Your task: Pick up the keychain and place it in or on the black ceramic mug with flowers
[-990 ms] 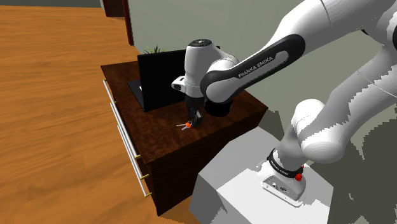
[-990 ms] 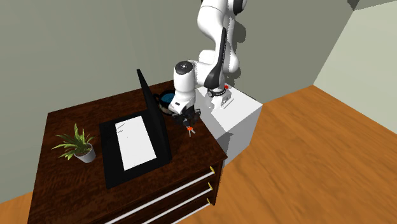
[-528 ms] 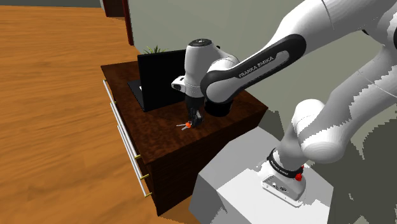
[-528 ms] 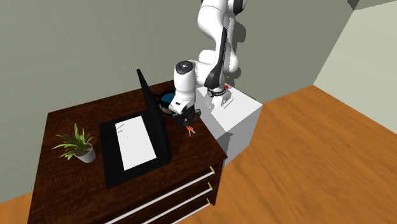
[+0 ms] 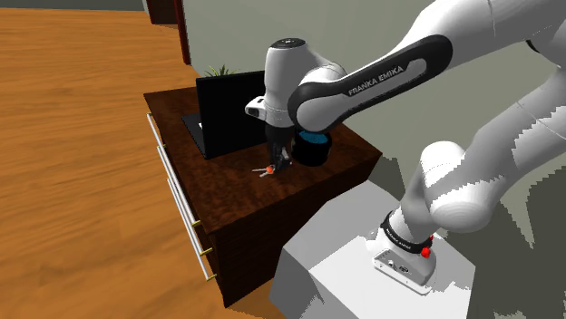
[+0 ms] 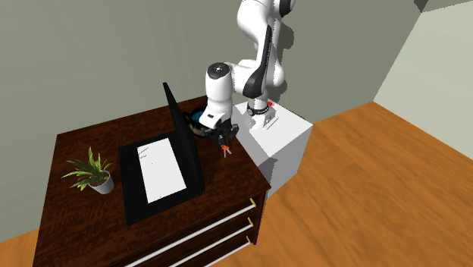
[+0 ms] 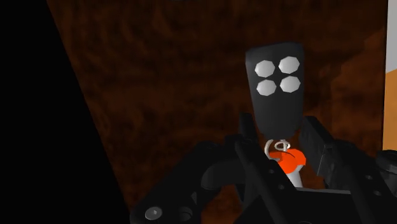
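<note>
One hand point(image 7: 283, 151) — clamped on the keychain point(image 7: 275, 89).

— What colour is the arm point(image 5: 508, 54)?
— White, rounded shells with dark bands at the joints. One dark band point(image 5: 381, 83) carries white "FRANKA EMIKA" lettering.
— And the ends?
— An all-black gripper point(image 5: 278, 167), and a small red dot point(image 5: 426, 250) on the white base point(image 5: 399, 261).

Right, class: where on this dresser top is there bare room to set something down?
Bare wood lies around the plant, left of the laptop in the second exterior view, and at the corner by the drawers. Crowded: behind the screen, where mug, tool and keychain cluster.
</note>
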`<state>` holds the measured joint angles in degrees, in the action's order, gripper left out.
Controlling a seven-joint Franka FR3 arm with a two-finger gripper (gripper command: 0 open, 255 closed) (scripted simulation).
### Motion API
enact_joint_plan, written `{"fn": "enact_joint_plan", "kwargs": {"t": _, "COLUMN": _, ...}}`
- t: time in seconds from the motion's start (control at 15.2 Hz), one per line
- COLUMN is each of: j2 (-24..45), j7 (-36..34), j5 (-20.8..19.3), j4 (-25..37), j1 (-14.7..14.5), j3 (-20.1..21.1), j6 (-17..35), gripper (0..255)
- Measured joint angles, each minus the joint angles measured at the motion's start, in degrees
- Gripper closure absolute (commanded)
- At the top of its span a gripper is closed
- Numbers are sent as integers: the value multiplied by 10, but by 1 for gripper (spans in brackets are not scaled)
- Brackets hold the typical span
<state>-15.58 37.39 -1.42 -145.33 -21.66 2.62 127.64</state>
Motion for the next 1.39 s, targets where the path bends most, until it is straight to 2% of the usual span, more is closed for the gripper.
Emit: {"fn": "enact_joint_plan", "kwargs": {"t": 1.39, "j2": -69, "j7": 9, "j5": 4, "j4": 106, "j1": 0, "j3": -4, "j6": -175, "gripper": 255}}
